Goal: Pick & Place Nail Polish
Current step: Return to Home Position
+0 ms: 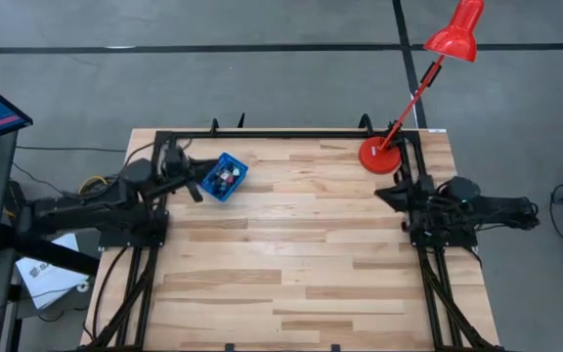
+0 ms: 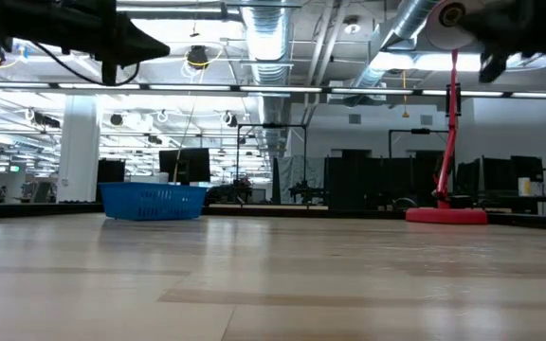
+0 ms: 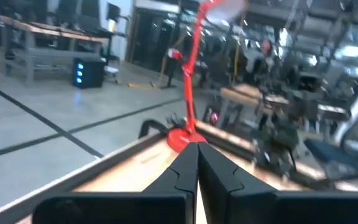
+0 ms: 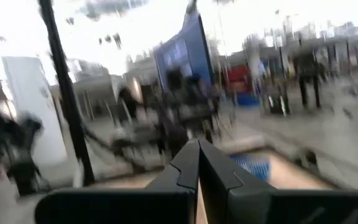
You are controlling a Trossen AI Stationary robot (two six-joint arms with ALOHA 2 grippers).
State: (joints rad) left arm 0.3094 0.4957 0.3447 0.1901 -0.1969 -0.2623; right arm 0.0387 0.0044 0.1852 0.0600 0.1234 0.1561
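Inside rectangular blue mesh-walled bin [image 2: 153,202], tiny nail polish bottles [image 1: 225,177] clustered.

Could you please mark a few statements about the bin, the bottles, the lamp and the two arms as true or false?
1. The nail polish lies inside the blue bin. True.
2. The blue bin sits on the table close to the left arm. True.
3. The red lamp stands by the left arm. False: its base sits near the table's far edge, next to the right arm.
4. The right arm holds a bottle in its jaws. False: its wrist view shows the jaws shut on nothing.
5. The left arm's jaws are wide open. False: they are shut together and empty.
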